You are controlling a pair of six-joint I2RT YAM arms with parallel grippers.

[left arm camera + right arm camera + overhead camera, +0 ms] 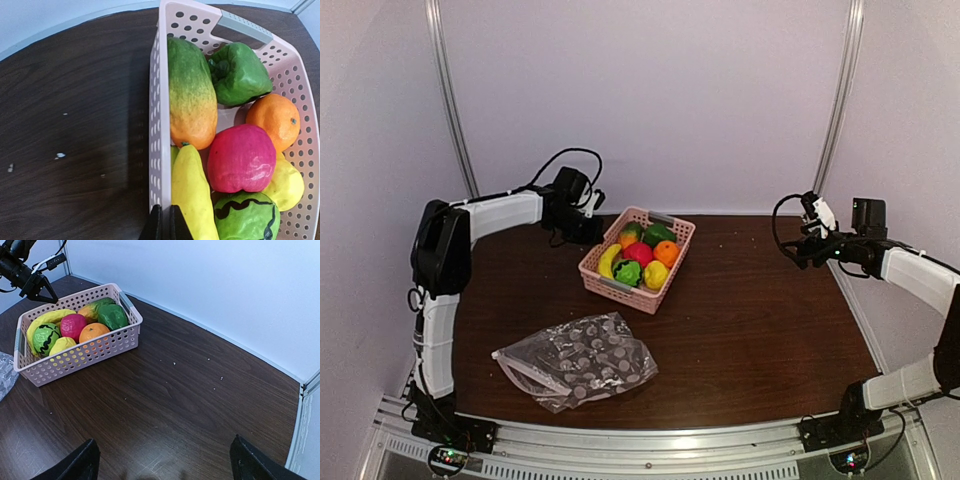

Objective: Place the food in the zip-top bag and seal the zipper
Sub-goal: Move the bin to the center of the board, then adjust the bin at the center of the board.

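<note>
The food lies in a pink basket [620, 292] at the table's back middle: banana [192, 195], red apple [240, 157], orange [272, 120], green pepper [239, 72], lemon [287, 182] and striped ball [245, 217]. My left gripper [165, 225] is shut on the basket's left wall [156, 125], one finger outside and one inside beside the banana. The clear dotted zip-top bag [575, 360] lies flat and empty near the front left, its whitish zipper [523, 368] along the left edge. My right gripper [167, 465] is open and empty above bare table at the right.
A green-to-orange elongated toy fruit [190, 95] also lies in the basket. The basket has grey handles [245, 26]. White walls stand close behind, with the table's edge at the right [295, 385]. A corner of the bag shows in the right wrist view [4, 375].
</note>
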